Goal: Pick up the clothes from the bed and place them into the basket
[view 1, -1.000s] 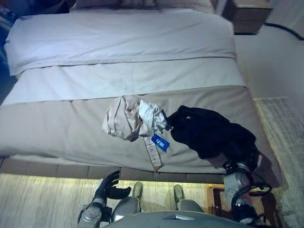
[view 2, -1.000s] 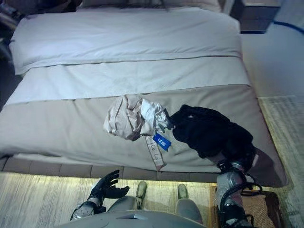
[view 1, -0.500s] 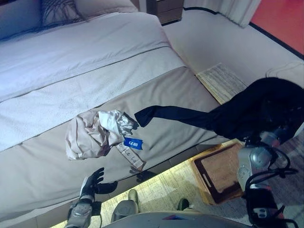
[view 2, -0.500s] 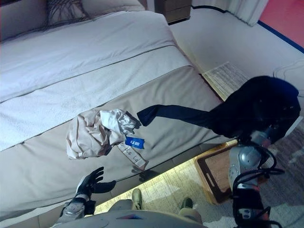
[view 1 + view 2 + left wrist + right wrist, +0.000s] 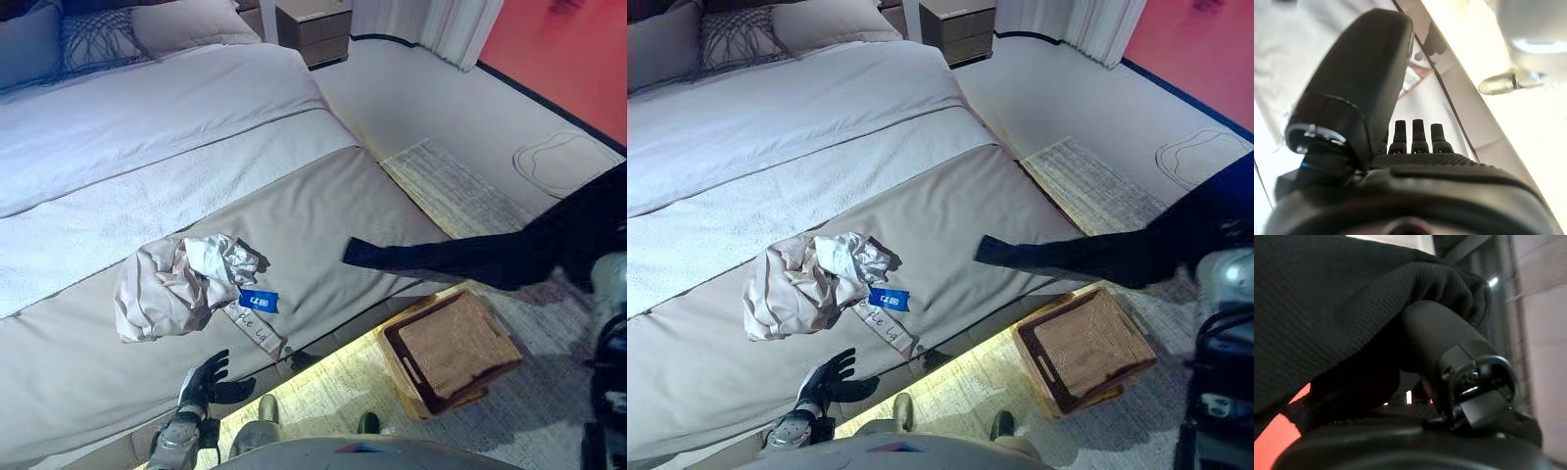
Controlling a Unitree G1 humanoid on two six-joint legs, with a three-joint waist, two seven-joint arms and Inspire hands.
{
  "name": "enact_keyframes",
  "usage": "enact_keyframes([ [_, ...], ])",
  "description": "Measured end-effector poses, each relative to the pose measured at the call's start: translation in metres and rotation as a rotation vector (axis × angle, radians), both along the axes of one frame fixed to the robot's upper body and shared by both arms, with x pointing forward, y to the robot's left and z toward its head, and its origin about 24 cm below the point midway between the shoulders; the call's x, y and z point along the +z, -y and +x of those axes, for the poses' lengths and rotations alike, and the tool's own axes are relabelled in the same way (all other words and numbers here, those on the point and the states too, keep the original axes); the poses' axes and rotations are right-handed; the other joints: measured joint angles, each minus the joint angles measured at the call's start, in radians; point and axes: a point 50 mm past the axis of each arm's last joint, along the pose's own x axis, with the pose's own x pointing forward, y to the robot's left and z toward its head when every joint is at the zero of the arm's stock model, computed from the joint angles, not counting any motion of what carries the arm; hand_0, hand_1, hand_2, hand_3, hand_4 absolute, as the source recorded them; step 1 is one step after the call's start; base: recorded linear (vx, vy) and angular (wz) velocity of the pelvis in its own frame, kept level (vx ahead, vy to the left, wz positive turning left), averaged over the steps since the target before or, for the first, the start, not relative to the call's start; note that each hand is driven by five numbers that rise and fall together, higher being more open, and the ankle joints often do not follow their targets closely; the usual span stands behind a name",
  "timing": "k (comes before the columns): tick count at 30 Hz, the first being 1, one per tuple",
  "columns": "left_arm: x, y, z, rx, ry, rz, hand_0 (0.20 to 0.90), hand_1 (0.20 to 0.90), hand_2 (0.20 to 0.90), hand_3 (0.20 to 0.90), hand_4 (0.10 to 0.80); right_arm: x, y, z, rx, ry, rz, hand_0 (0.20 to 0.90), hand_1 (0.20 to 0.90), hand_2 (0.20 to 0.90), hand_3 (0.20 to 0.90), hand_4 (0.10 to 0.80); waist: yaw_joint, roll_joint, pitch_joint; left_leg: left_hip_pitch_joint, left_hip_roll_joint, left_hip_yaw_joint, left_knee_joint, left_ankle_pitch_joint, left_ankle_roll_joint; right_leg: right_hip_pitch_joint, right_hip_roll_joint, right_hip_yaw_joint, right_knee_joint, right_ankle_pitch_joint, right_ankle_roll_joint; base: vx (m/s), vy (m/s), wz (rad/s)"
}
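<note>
My right hand (image 5: 1447, 335) is shut on a black garment (image 5: 470, 262), its thumb pressed into the cloth. The garment hangs in the air at the right edge, and its long tail (image 5: 1038, 255) reaches back over the bed's near right corner. A crumpled beige and white heap of clothes (image 5: 171, 284) with a blue tag (image 5: 258, 300) lies on the bed's tan cover (image 5: 323, 225). A woven basket (image 5: 451, 348) stands on the floor by the bed's corner, below the black garment. My left hand (image 5: 206, 380) hangs open and holds nothing, low by the bed's front edge.
A striped rug (image 5: 456, 191) lies on the floor right of the bed. A nightstand (image 5: 313, 24) and a white curtain (image 5: 460, 24) stand at the far end. Pillows (image 5: 93, 34) lie at the head of the bed.
The camera has swung to the right. My right hand has lifted the black garment off the bed and carried it right, its tail trailing behind. The left hand stays low and open.
</note>
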Motion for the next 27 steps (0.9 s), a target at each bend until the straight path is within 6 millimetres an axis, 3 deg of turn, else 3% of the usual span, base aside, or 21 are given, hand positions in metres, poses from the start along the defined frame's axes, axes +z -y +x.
enact_keyframes([
  [5,0.000,-0.004,-0.005,-0.011,-0.017,-0.001,0.900,0.900,0.900,0.900,0.800,0.047,0.010,-0.002,-0.009,-0.015,-0.112,0.300,0.300,0.300,0.200,0.100,-0.001,-0.002,-0.001,0.009,-0.001,-0.001,0.000,0.000,0.000,0.009,0.000,0.000,0.000,0.000,0.000,0.022,-0.006,0.01],
  [8,0.000,-0.003,-0.004,-0.027,-0.017,-0.015,0.900,0.900,0.900,0.900,0.800,0.043,0.024,0.004,0.019,-0.143,-0.078,0.300,0.300,0.300,0.200,0.100,-0.003,-0.014,-0.009,0.011,-0.004,-0.002,0.000,0.000,0.000,0.011,0.001,0.000,0.000,0.000,0.000,0.000,0.000,0.00],
  [13,-0.001,-0.001,-0.004,-0.044,-0.020,-0.029,0.900,0.900,0.900,0.900,0.800,-0.003,0.047,0.014,0.040,-0.345,0.125,0.300,0.300,0.300,0.200,0.100,-0.011,-0.026,-0.018,0.011,-0.007,-0.002,0.000,0.000,0.000,0.011,-0.002,0.001,0.000,0.000,0.000,0.000,0.000,0.00],
  [20,0.000,-0.004,-0.004,-0.045,-0.021,-0.022,0.900,0.900,0.900,0.900,0.800,-0.097,0.054,0.004,0.044,-0.553,0.400,0.300,0.300,0.300,0.200,0.100,-0.015,-0.015,-0.024,0.011,-0.011,-0.001,0.000,0.000,0.000,0.011,-0.005,0.001,0.000,0.000,0.000,0.000,0.000,0.00],
  [27,0.000,-0.004,-0.006,-0.088,-0.038,-0.026,0.900,0.900,0.900,0.900,0.800,-0.149,0.047,-0.007,0.042,-0.620,0.560,0.300,0.300,0.300,0.200,0.100,-0.029,0.002,-0.025,0.011,-0.011,0.001,0.000,0.000,0.000,0.010,-0.007,0.001,0.000,0.000,0.000,-0.004,-0.002,0.00],
])
